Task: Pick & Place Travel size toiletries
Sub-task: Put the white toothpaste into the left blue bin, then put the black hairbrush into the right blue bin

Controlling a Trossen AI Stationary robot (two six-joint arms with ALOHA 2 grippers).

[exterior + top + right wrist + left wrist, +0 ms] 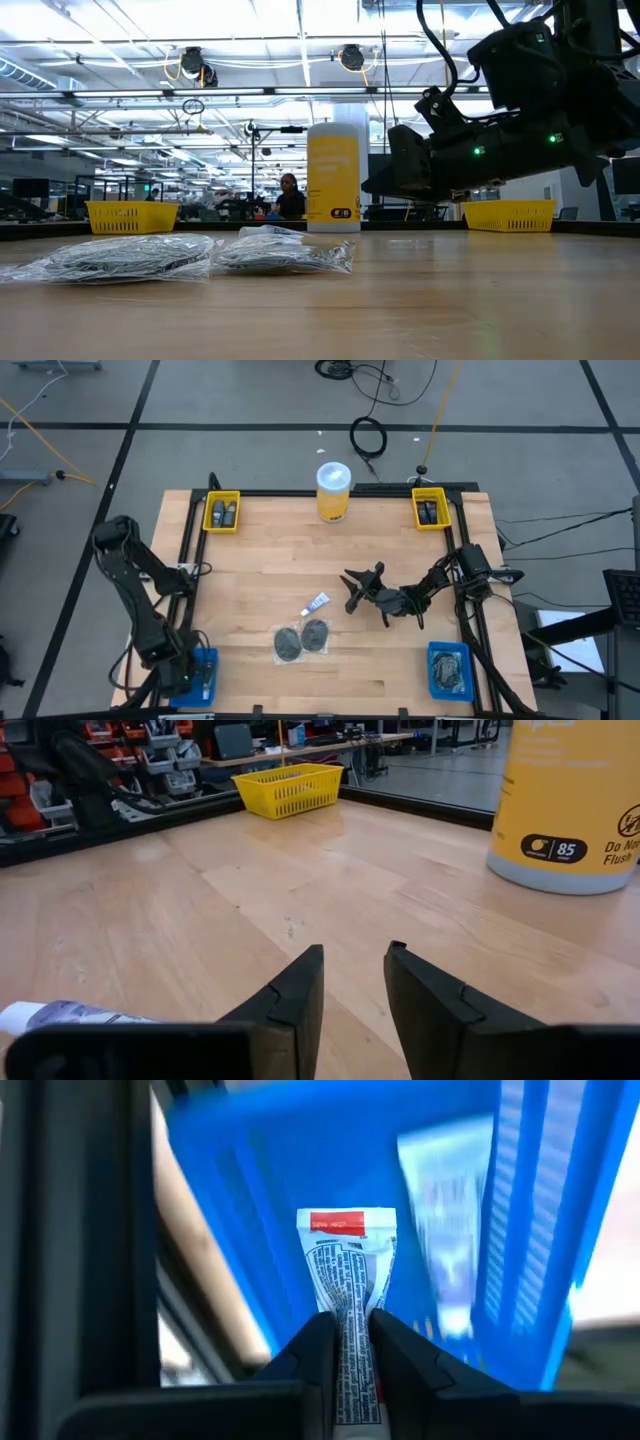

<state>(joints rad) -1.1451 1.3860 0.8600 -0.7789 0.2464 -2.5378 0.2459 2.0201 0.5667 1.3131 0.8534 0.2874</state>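
We see a white tube [348,1280] with a red label band pinched between the left gripper's [348,1342] fingers, hanging inside the blue bin [203,672] at the table's near-left corner. Another slim tube [318,601] lies mid-table, two grey mesh discs in clear bags [301,639] just nearer the front edge. The right gripper [362,582] hovers near that tube, jaws parted a little, holding nothing. The yellow jar [333,491] stands at the far edge between two yellow bins [221,513]. A second blue bin [450,669] sits near-right.
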